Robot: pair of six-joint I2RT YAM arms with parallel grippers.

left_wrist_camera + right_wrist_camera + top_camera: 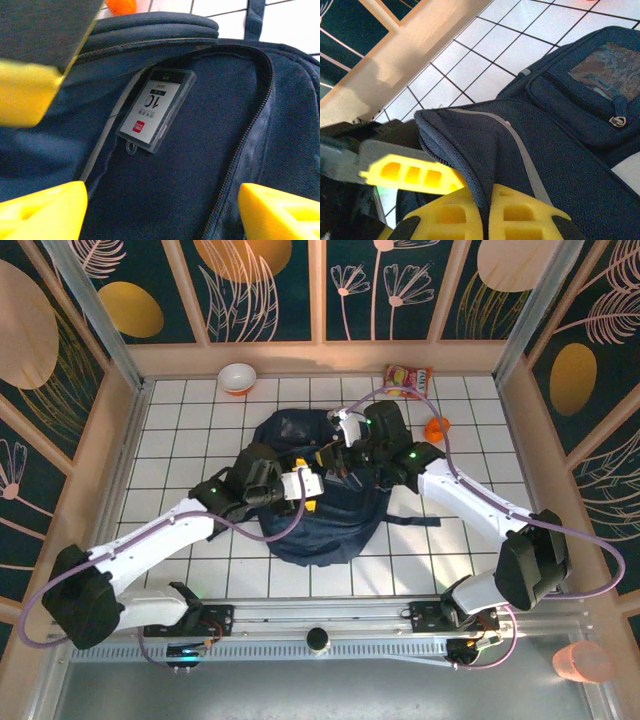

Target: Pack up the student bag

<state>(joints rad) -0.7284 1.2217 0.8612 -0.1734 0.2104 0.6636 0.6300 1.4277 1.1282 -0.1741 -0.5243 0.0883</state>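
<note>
Bag lies flat mid-worktop, with both arms over it. Right claw is clamped on the rim of the main opening. The fabric is pinched between its yellow fingers right at the zip line, holding that edge up in a ridge. Left claw is spread wide with nothing between the fingers, pointing into the open compartment. A card in a clear plastic holder lies loose inside, and the zip runs down the right side of the mouth.

Handling, my read:
- **Shell:** soft with no frame, and it looks near empty, so light. It'll sag and fold wherever it isn't held, and one pinch opens the mouth only locally.
- **Grip:** woven fabric isn't slippery, so a thin pinch should hold. A hard pull will likely drag the whole bag over the tiles rather than open it.
- **Best holds:** the zip rim is the stiffest line, and the right claw is on it. The opposite rim suits the left claw for spreading the mouth.
- **Avoid:** the front pocket and the strap, which only give slack.

Loose items toward the far wall are a bowl and a snack packet, plus a small orange thing near the bag. I'd guess these are the packing candidates.

Risk: if the right claw lets go, the mouth likely flops shut.
</note>
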